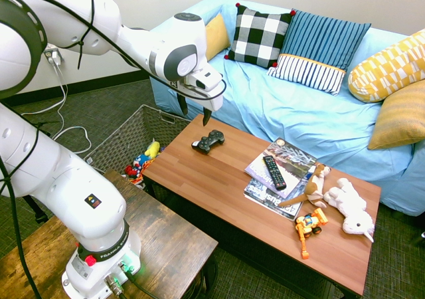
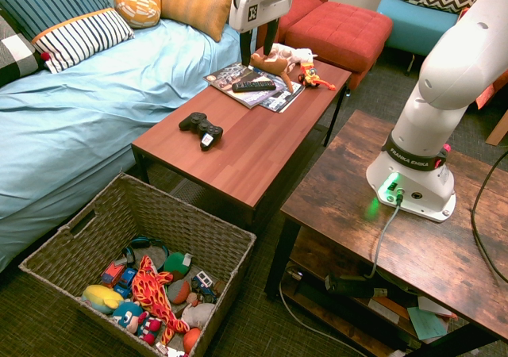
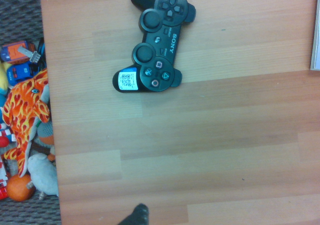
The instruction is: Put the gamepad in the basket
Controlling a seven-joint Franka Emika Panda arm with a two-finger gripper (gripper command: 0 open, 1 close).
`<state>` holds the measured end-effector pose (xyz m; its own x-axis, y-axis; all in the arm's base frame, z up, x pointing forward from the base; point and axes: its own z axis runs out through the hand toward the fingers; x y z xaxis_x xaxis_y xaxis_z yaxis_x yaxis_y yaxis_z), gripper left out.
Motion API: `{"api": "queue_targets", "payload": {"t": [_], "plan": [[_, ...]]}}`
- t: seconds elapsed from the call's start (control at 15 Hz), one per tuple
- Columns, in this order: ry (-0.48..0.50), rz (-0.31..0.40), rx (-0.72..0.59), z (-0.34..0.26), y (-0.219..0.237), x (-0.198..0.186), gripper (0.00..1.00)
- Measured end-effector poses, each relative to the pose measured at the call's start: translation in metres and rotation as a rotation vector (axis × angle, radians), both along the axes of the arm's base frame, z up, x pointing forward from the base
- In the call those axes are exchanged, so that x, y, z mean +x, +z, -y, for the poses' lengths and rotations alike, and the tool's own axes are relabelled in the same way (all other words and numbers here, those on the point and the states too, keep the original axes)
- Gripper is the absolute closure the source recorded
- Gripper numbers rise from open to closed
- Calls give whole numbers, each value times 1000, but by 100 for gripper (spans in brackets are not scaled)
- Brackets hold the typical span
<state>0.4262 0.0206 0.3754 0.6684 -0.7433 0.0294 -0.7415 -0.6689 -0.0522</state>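
The gamepad (image 1: 208, 140) lies flat on the coffee table (image 1: 219, 186) near the end above the basket (image 2: 111, 214) — free on all sides for a top-down grasp. The gripper (image 1: 195, 111) hangs above it, pointing down, fingers spread and empty — likely poised to descend. The basket on the floor already holds toys (image 2: 147, 293).

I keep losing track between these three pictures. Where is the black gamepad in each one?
First exterior view: the gamepad lies on the coffee table's left end, near the sofa.
Second exterior view: gamepad at the table's middle left, above the basket.
Wrist view: gamepad at upper middle.
Shared landmark: the reddish wooden tabletop.
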Motion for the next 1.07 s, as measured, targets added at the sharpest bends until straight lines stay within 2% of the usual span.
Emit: {"api": "queue_targets", "payload": {"t": [0.27, 0.47, 0.87, 1.07], "plan": [[-6, -9, -1, -3, -7, 8, 0], [-32, -13, 7, -6, -25, 33, 0], [-52, -51, -6, -32, -87, 101, 0], [-58, -76, -5, -51, -124, 121, 0]]}}
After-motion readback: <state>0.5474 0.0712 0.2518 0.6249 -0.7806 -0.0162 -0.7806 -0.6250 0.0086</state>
